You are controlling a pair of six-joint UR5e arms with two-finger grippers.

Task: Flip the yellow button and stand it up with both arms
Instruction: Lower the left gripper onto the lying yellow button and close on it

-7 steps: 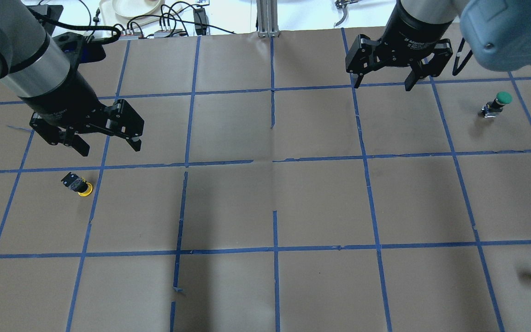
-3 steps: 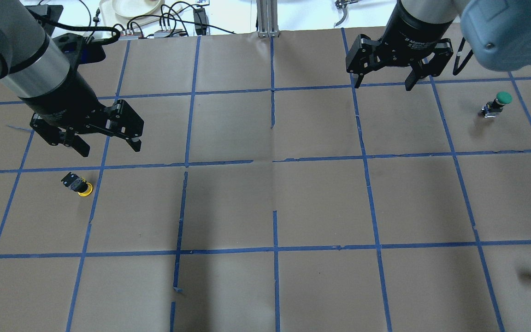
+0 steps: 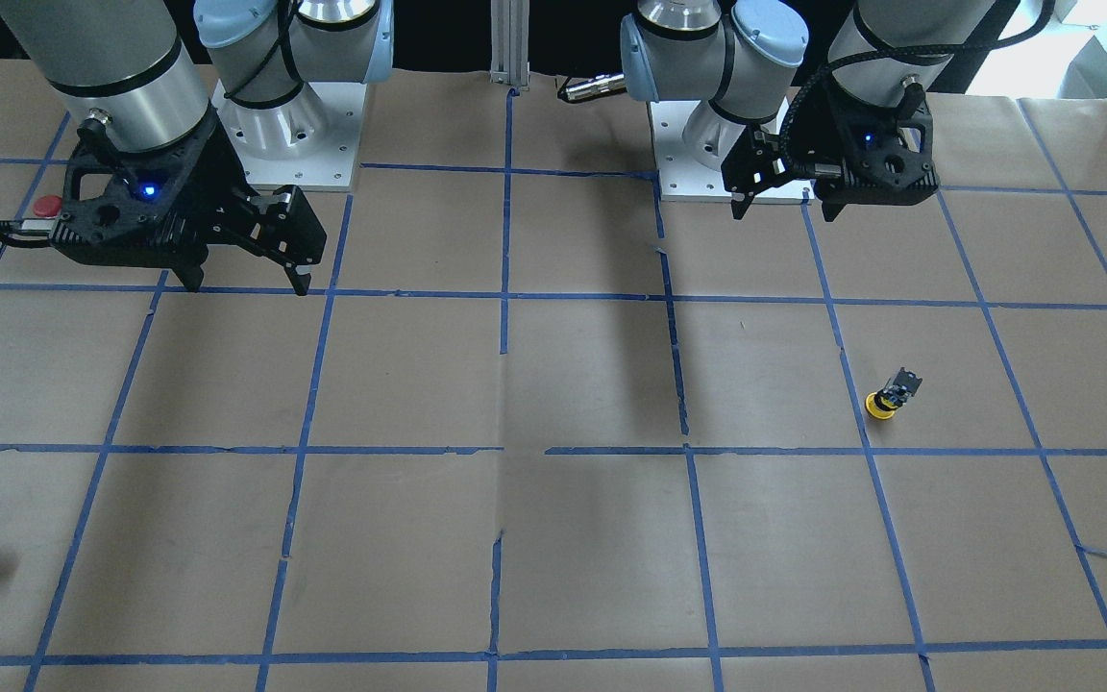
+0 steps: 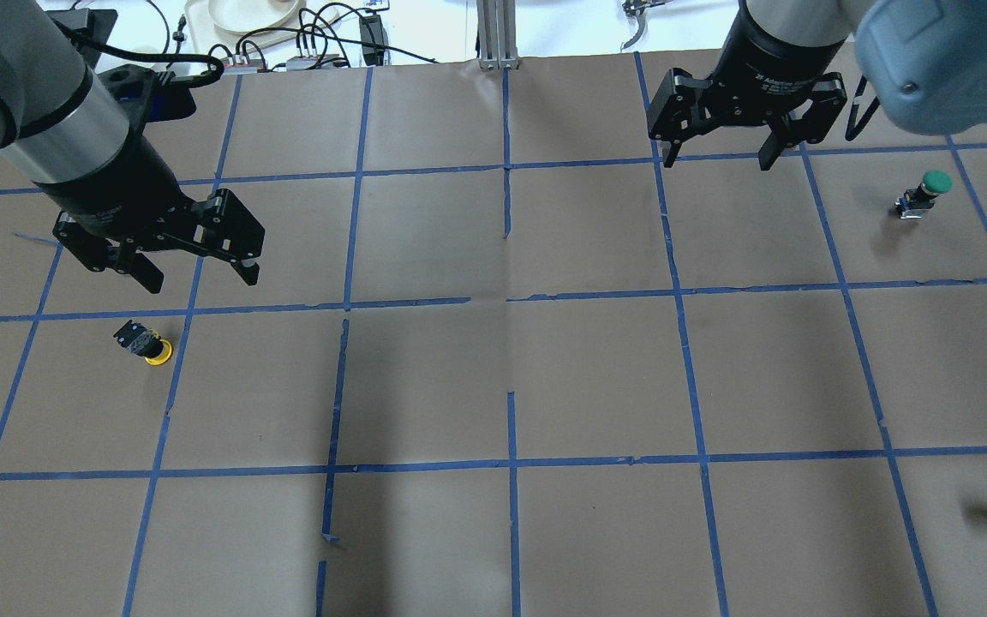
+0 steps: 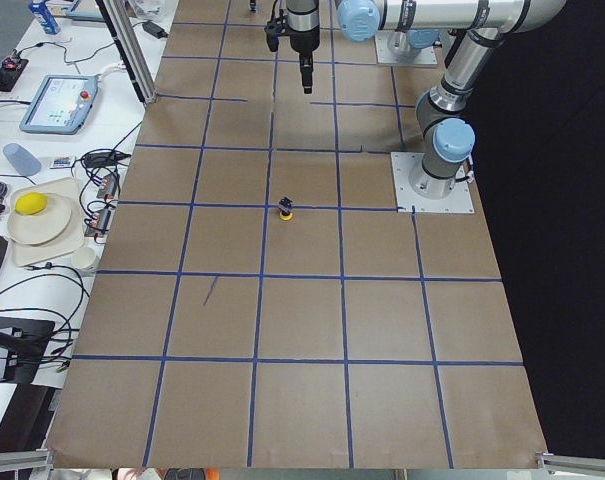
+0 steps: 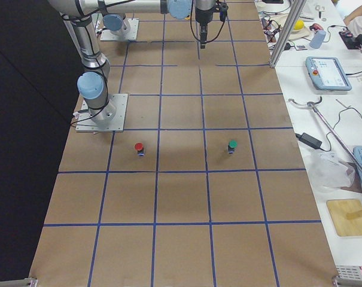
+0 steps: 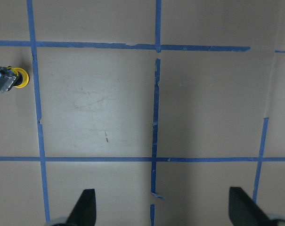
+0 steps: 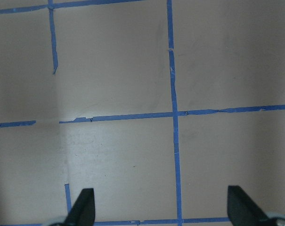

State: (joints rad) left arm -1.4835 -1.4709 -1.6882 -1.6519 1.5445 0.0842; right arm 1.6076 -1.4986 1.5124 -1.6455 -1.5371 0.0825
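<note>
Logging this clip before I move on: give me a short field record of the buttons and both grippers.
yellow button: cap on the paper, body tilted upward, untouched
left gripper: open, empty, apart from the yellow button
right gripper: open, empty
green button: upright, on the robot's right
red button: upright, on the robot's right
flip: not begun

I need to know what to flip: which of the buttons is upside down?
The yellow button: its cap sits on the paper, black body above. The green button and red button stand with caps on top.
</note>
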